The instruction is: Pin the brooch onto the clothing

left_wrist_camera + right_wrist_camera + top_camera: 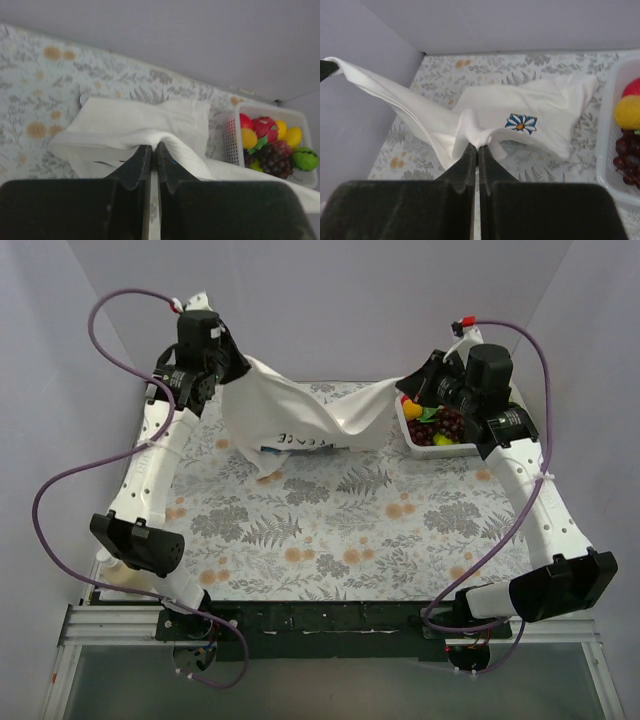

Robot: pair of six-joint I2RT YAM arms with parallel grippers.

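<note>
While both hands grip the T-shirt, the garment spans the far side of the floral tabletop, raised at each end and sagging in the middle, with its lower folds reaching the surface.

1. Left hand: the fingers are closed together on a fold of white fabric at the shirt's left end. The left wrist view shows the cloth pinched at the fingertips.
2. Flower design: it shows on the shirt's outer face, just beyond the right hand's fingertips and slightly to their right. Whether it is part of the cloth or a brooch with its pin passing through cannot be told.
3. Right hand: the fingers are clamped on a bunched edge of the shirt at its right end, as the right wrist view shows.
4. Basket: a white perforated plastic basket stands on the tabletop at the far right, just beside the shirt's right end. It holds dark purple grapes, a red fruit, two yellow fruits and a green fruit.
</note>
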